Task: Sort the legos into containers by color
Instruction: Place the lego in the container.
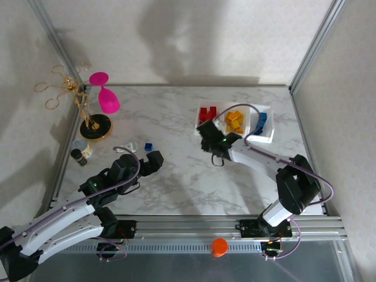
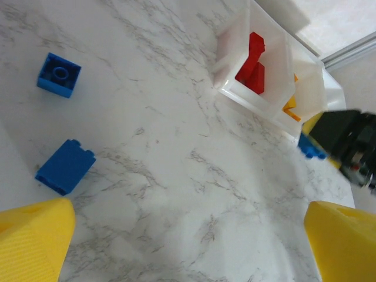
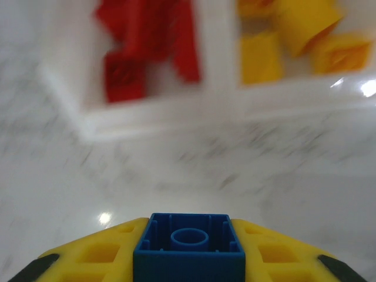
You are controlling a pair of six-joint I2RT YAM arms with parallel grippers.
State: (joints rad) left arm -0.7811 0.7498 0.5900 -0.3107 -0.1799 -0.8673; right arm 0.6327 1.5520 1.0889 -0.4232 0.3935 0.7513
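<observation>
The containers (image 1: 254, 136) stand at the back right as one white-rimmed tray; red legos (image 1: 207, 113), yellow legos (image 1: 235, 121) and blue legos (image 1: 262, 120) each fill their own bin. My right gripper (image 3: 189, 235) is shut on a blue lego (image 3: 189, 249), held just in front of the tray's near rim (image 3: 176, 114), by the red bin (image 3: 147, 47). In the top view it hangs at the tray's left corner (image 1: 207, 128). My left gripper (image 2: 188, 247) stands open over bare marble, its yellow fingers (image 2: 32, 241) wide apart. Two loose blue legos (image 2: 59, 73) (image 2: 66, 166) lie ahead of it.
A pink balloon-shaped ornament (image 1: 106, 94) and a gold wire stand (image 1: 88, 120) occupy the back left corner. A small black-capped jar (image 1: 79, 154) sits near the left wall. Metal frame posts and walls border the table on both sides.
</observation>
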